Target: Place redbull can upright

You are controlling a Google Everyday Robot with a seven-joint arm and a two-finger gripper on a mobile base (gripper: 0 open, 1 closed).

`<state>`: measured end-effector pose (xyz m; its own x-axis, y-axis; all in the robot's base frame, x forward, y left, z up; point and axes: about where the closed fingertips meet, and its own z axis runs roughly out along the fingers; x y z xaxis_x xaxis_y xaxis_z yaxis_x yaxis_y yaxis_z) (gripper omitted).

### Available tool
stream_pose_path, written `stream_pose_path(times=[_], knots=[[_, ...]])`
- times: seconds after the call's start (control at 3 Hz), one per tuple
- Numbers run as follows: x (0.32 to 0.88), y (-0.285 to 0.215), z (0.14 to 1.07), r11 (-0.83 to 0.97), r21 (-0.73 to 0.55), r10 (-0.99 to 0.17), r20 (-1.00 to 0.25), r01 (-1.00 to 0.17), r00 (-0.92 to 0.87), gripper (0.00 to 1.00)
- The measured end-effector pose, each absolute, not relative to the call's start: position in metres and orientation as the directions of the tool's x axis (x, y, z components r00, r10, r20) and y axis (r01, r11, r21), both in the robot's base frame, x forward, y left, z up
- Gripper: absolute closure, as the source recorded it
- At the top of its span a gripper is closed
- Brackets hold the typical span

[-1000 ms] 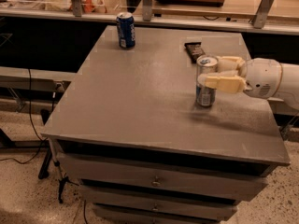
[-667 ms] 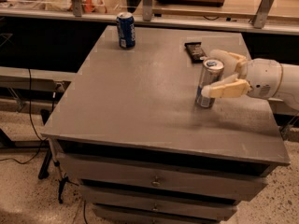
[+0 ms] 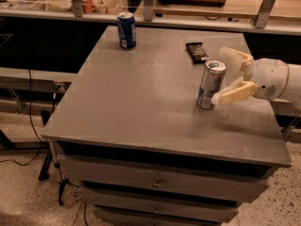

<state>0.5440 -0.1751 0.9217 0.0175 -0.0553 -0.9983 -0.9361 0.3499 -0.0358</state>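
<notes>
The redbull can (image 3: 209, 86) stands upright; my gripper (image 3: 219, 76) hangs open around it, so I should withdraw straight, touching nothing.

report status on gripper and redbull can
Gripper open, right side of grey table. Slim silver redbull can upright at its fingertips. Black flat object behind it, apart.

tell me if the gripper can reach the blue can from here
Probably, though not directly: the gripper is at the table's right, open by the redbull can, which stands between it and the blue can at back left.
</notes>
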Motion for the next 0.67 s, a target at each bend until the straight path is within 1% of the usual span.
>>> stream_pose_path(times=[0.67], knots=[[0.546, -0.204, 0.933, 0.382, -0.064, -0.102, -0.994, -0.922, 0.027, 0.0]])
